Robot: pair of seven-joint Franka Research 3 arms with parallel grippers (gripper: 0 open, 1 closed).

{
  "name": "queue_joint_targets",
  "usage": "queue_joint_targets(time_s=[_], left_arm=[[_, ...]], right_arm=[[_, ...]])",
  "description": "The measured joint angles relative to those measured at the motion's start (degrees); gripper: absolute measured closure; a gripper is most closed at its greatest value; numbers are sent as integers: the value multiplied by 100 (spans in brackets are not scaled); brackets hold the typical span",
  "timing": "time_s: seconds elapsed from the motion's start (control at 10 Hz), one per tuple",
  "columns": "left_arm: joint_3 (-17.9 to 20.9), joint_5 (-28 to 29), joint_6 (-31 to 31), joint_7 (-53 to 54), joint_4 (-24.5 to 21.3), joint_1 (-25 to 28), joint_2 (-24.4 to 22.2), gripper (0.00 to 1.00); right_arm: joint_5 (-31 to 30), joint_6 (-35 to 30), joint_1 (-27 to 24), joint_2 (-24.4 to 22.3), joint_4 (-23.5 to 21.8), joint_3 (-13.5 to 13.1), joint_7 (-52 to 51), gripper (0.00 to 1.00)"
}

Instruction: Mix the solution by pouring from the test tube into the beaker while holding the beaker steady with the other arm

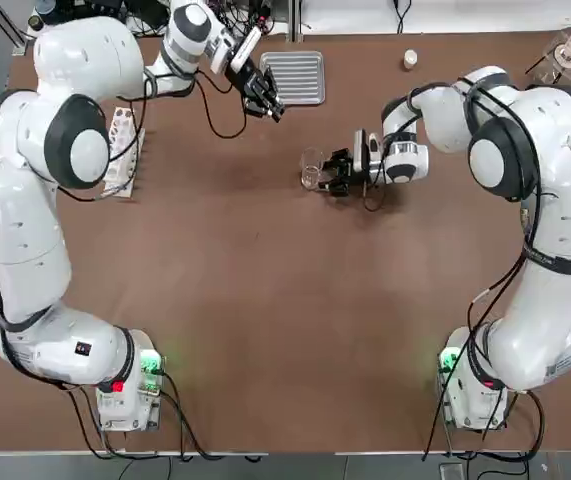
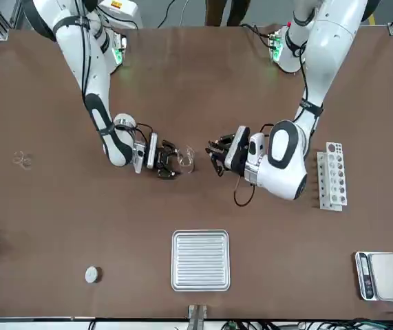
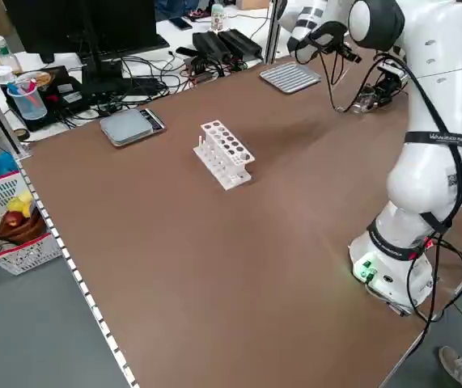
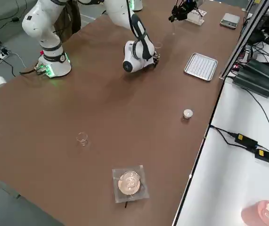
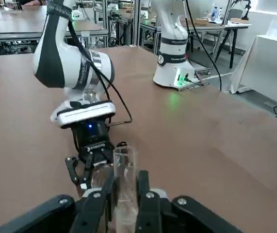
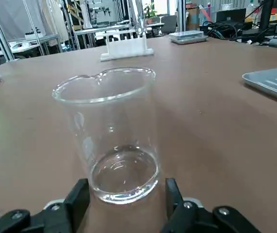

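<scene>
The beaker (image 6: pixel 111 131), a clear glass cup with a little liquid at its bottom, stands upright on the brown table (image 1: pixel 265 300) near the middle. My right gripper (image 1: pixel 333 172) reaches in low from the right and is shut on the beaker's (image 1: pixel 312 168) base, one finger (image 6: pixel 77 196) on each side. My left gripper (image 1: pixel 268 103) hangs raised above the table, farther back and left of the beaker. It is shut on the slim clear test tube (image 5: pixel 125 179), which stands up between its fingers (image 5: pixel 148 204). Tube and beaker are apart.
A white perforated rack (image 1: pixel 123 150) stands at the left by the left arm. A ribbed metal tray (image 1: pixel 293 77) lies at the back centre, just behind the left gripper. A small white disc (image 1: pixel 410 59) and a flask on a stand (image 1: pixel 568 50) sit at the back right.
</scene>
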Motion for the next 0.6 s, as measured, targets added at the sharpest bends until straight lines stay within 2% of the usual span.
queue_joint_targets(time_s=[0.3, 0.6], left_arm=[[-9, 0, 242, -204, -100, -145, -193, 78], [-6, 0, 865, -338, -391, -317, -393, 78]], right_arm=[[48, -18, 0, -1, 4, 0, 0, 28], [123, -20, 0, -1, 6, 1, 0, 28]])
